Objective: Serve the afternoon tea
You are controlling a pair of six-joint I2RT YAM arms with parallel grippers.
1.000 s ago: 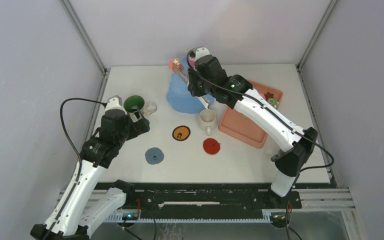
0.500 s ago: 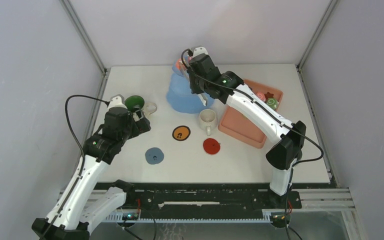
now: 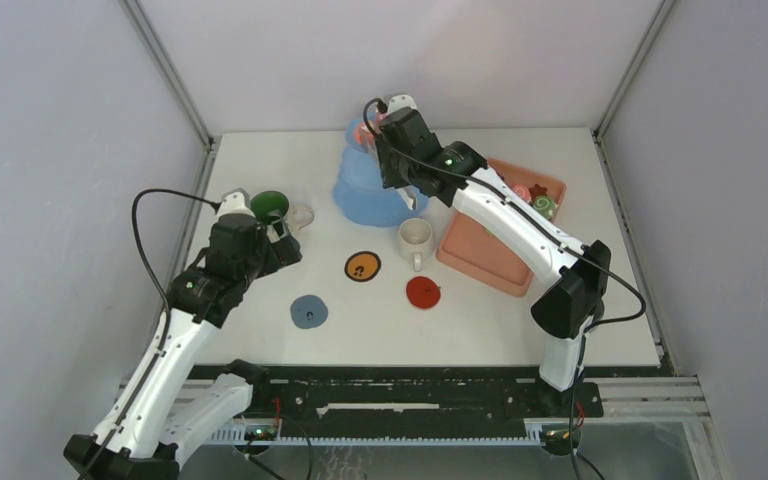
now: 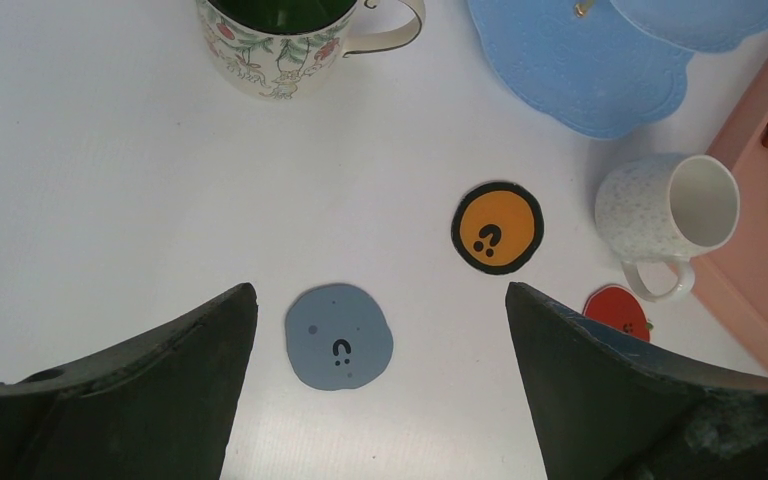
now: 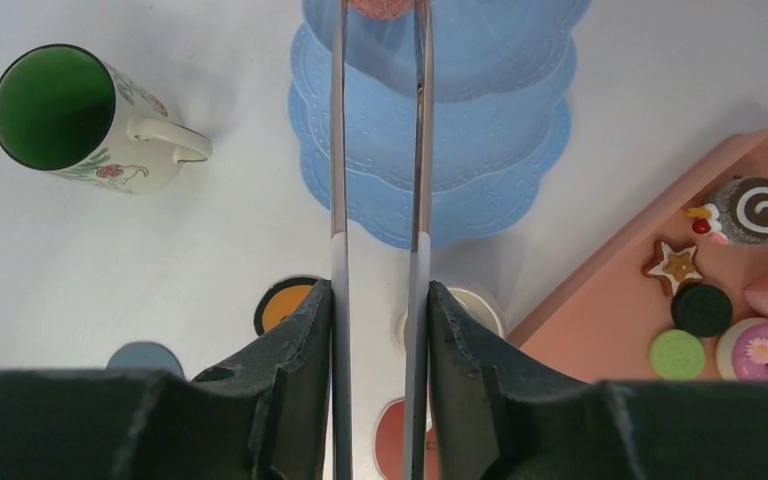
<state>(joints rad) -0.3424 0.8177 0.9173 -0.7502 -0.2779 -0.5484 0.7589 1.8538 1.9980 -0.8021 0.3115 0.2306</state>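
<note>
Top view: right claw [image 3: 390, 160] is over the blue stand [image 3: 360, 200]; green mug [image 3: 268, 207] points its handle to 3 o'clock. Left wrist: left claw [image 4: 378, 295] gapes, empty. Right wrist: claw clamps tongs [image 5: 338, 150] running 6-to-12, tips flanking red pastry [image 5: 382, 8] atop stand.

Two mugs stand out: a green-lined mug [image 3: 270, 206] and a cream mug [image 3: 415, 238]. There are three coasters: an orange coaster [image 3: 363, 266], a blue-grey coaster [image 3: 309, 311] and a red coaster [image 3: 423, 292]. Also one blue tiered stand [image 3: 360, 195], one pink tray [image 3: 478, 256], one pair of tongs [image 5: 338, 200] and seven pastries [image 5: 702, 308].
</note>
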